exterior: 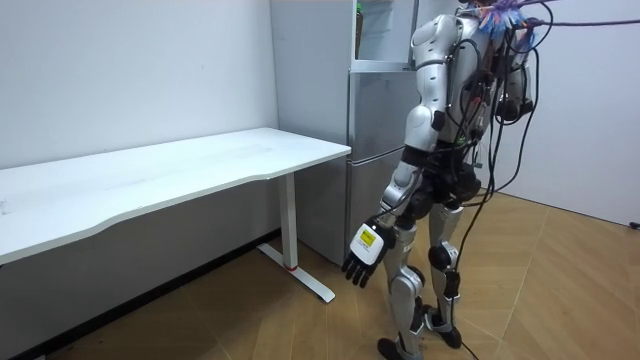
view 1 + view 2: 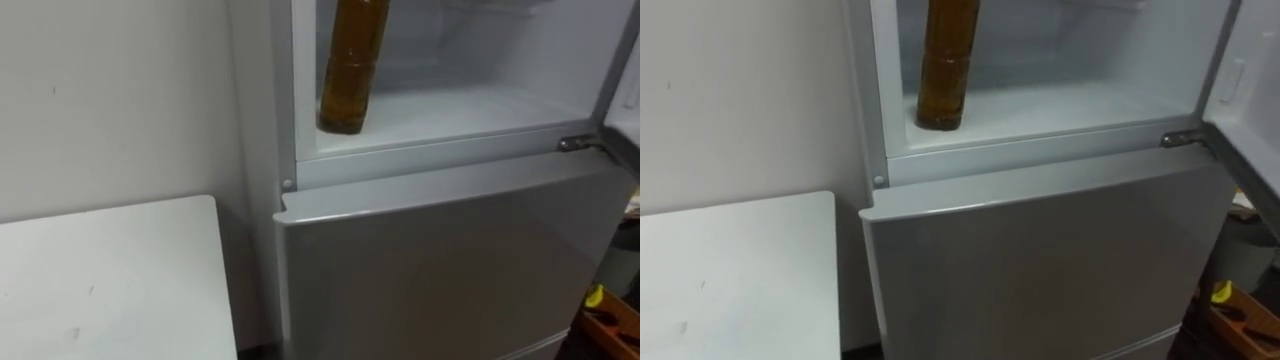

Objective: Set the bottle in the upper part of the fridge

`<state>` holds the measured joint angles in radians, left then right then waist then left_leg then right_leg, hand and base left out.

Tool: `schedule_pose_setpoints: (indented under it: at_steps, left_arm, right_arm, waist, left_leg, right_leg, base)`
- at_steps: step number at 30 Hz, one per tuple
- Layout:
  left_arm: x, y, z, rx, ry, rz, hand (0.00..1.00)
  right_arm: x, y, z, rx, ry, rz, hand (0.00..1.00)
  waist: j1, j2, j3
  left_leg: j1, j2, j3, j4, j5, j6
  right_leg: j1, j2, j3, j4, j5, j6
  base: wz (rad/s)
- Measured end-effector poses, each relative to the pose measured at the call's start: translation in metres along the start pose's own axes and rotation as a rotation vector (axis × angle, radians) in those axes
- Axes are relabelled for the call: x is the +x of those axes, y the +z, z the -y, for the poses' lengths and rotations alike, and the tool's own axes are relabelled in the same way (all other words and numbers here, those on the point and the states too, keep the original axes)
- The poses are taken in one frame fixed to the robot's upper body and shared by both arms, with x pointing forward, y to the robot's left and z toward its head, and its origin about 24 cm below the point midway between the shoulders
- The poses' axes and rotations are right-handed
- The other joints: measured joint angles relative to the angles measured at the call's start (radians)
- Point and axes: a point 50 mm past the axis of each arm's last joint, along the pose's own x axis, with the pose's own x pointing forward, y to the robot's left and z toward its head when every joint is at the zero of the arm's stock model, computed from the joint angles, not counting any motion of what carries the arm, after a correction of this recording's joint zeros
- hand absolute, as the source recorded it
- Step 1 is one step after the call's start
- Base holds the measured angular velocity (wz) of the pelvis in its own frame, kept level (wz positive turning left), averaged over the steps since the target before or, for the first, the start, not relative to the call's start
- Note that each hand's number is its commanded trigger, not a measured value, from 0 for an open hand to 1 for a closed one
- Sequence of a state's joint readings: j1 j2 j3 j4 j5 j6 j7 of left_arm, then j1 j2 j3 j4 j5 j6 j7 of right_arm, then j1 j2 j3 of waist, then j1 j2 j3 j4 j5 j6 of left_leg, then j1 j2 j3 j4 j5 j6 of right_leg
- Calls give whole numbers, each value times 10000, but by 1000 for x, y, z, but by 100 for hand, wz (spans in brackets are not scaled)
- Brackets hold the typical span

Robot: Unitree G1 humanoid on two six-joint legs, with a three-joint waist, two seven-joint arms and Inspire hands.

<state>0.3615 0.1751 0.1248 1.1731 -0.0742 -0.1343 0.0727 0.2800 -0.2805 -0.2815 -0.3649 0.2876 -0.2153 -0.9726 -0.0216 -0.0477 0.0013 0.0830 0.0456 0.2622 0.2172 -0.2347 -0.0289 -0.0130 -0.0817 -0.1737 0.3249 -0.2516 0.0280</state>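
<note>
1 amber-brown ribbed plastic bottle point(image 2: 350, 70) stands upright, upper centre of frame, on smooth white floor of open upper fridge compartment point(image 2: 470, 105), nr its front lip. Matte grey lower fridge door point(image 2: 440, 270) below. Flat white tabletop point(image 2: 110, 280) lower left. In room view, left hand point(image 1: 362, 255) hangs low w/ fingers relaxed, empty.

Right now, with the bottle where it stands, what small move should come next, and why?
Probably swing the upper door shut. The brown bottle already stands upright on the upper compartment's floor, near its left wall, nothing holding it; the left hand hangs open at the robot's side. The door stands open at the right, so closing it seems the step left.
</note>
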Motion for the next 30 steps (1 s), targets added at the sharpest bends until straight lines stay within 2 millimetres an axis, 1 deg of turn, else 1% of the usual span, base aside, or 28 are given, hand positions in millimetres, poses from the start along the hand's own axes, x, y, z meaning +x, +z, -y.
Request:
schedule_pose_setpoints:
  at_steps: [3,8,12,14,16,17,19,22,25,30]
  left_arm:
    - [0,-3,1,27,-162,-98,0]
    - [-1,-5,3,105,-438,-170,0]
    - [-1,-5,3,105,-504,-182,0]
    - [-1,-5,3,106,-511,-179,0]
    - [-1,-6,3,112,-507,-199,0]
    - [-1,-6,2,115,-502,-196,0]
    - [-1,-5,0,172,-449,-170,0]
    - [-1,-4,0,401,-478,-150,0]
    - [-1,-5,0,526,-512,-156,0]
    - [0,-4,-2,552,-424,-135,0]
  right_arm:
    - [-5,0,-5,-357,653,334,0]
    - [-8,4,-11,-619,1486,844,0]
    - [-13,7,-20,-510,2414,960,0]
    - [-13,15,-23,-149,2608,1258,0]
    - [-12,35,-32,877,2957,2127,0]
    - [-12,39,-34,1091,3055,2331,0]
    - [-13,49,-38,1533,3341,2851,0]
    - [-15,54,-40,1501,3566,3388,0]
    - [-16,55,-42,1390,3761,3624,0]
    - [-17,55,-42,1406,3844,3626,0]
  waist:
    - [-1,1,0]
    - [36,-13,8]
    - [187,-33,19]
    - [286,-35,19]
    - [286,-44,20]
    - [282,-50,20]
    - [257,-104,24]
    - [309,-133,-11]
    - [364,-160,-17]
    - [423,-107,-8]
  left_leg:
    - [8,1,1,52,0,0]
    - [2,2,0,56,0,0]
    - [-11,2,-5,56,0,0]
    - [-18,2,-6,56,-1,0]
    - [-20,7,-43,56,-1,0]
    - [-10,12,-68,56,-1,0]
    - [4,17,-228,56,-1,-1]
    - [-27,17,-278,51,-1,-1]
    - [-3,17,-298,44,-1,-2]
    - [14,21,-329,26,-2,-3]
  right_leg:
    - [6,3,45,16,2,-3]
    - [0,3,47,16,2,-4]
    - [1,3,42,5,2,-3]
    - [7,4,41,-11,2,-3]
    - [75,12,-8,-105,3,-2]
    - [136,21,-37,-167,11,6]
    - [331,29,-226,-348,29,13]
    - [345,31,-268,-391,29,14]
    - [422,44,-278,-492,59,24]
    - [486,57,-320,-518,73,27]
  base:
    - [-3]
    - [0]
    - [0]
    - [0]
    - [7]
    - [14]
    - [23]
    - [8]
    - [0]
    - [2]
